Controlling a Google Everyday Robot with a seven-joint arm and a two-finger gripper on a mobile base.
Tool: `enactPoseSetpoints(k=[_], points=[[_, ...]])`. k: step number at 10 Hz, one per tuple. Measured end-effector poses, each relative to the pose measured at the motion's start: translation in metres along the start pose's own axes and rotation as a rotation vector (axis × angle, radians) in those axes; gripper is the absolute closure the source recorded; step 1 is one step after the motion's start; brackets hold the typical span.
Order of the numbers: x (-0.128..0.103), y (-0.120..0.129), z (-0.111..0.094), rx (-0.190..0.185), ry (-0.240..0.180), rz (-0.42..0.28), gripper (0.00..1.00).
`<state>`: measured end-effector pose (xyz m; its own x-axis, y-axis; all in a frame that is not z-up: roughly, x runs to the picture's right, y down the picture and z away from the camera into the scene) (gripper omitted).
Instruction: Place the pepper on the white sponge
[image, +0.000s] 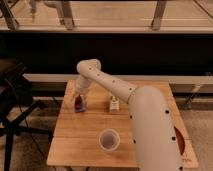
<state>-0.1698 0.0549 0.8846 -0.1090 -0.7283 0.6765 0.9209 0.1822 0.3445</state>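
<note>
My gripper (78, 98) hangs at the far left of the wooden table (85, 135), pointing down from the white arm that reaches in from the lower right. Right under it is the small dark-red pepper (78, 103). The pepper is on or just above a flat pale pad, the white sponge (81, 109), of which only an edge shows. The gripper is open above the pepper and covers its top, so I cannot tell whether the pepper rests on the sponge.
A round white cup (109, 139) stands near the table's front middle. A small upright cream-white object with a tan top (114, 104) stands right of the gripper, close to the arm. A black chair (11, 95) is left of the table. A dark wall runs behind.
</note>
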Motion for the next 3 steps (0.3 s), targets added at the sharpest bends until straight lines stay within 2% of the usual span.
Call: enactPoseSetpoints(k=[3], points=[[-0.0002, 0.0018, -0.0008, -0.011, 0.005, 0.009, 0.20]])
